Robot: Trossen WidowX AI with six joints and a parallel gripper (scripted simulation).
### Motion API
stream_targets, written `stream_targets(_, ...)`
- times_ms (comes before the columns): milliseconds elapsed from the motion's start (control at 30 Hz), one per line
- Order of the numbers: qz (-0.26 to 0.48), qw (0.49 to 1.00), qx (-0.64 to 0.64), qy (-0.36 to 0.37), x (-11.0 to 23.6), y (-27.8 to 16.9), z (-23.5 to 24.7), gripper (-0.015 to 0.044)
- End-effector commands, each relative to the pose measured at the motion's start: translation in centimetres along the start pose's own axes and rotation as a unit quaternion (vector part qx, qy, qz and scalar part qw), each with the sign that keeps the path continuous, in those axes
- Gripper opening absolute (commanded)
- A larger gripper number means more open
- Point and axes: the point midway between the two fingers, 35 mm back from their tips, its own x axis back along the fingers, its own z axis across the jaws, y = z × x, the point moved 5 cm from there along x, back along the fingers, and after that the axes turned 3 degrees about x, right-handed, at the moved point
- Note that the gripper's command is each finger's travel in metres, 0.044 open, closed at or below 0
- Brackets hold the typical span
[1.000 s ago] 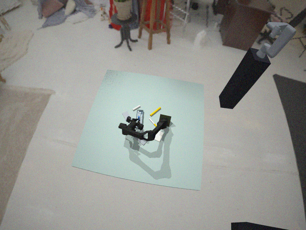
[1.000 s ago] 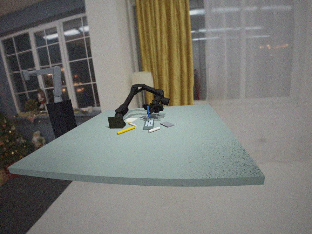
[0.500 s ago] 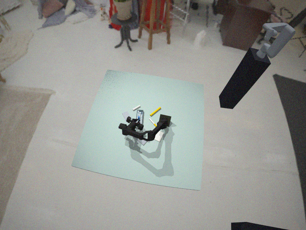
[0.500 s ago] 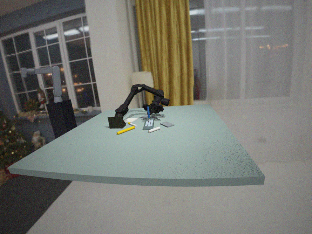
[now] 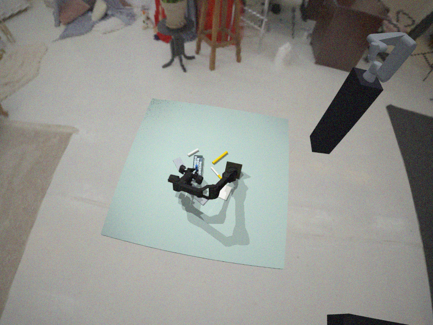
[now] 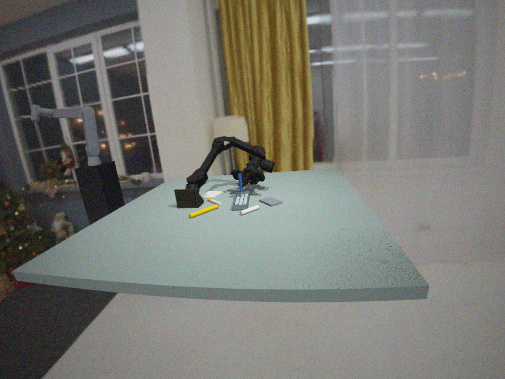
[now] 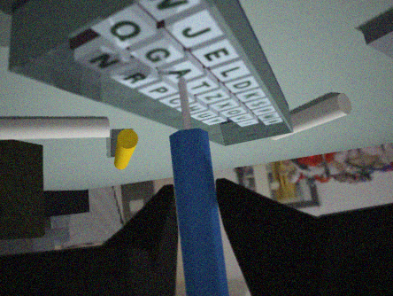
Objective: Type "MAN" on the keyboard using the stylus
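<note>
Desk: pale green slab (image 6: 285,261), filling the middle of the exterior view, with all the small items grouped toward its far left.
Arm: black six-joint arm (image 6: 220,148), rising from a dark base block (image 6: 188,198) and arching right over the keyboard.
Gripper: black pincer (image 7: 195,208), low centre of the wrist view, closed narrow on the stylus.
Keyboard: grey slab with white lettered keys (image 7: 230,71), across the upper part of the wrist view; keys N, G, A, J, E, L are readable.
Stylus: blue barrel with a thin grey tip (image 7: 195,199), held nearly upright; the tip reaches the A key, and whether it presses down cannot be told.
Yellow cylinder: (image 6: 203,210), lying near the base block, left of the keyboard.
White cylinder: (image 6: 249,210), just beside the keyboard's near end.
Grey pad: (image 6: 270,201), right of the keyboard.
</note>
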Motion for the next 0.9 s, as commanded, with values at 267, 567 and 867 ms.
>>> stream_targets(267,-0.002,1.0,-0.001,0.001,-0.3,0.5,0.0,0.0081)
stream_targets(567,-0.002,1.0,-0.001,0.001,-0.3,0.5,0.0,0.0081)
stream_targets(867,-0.001,1.0,-0.001,0.001,0.3,-0.4,0.0,0.0081)
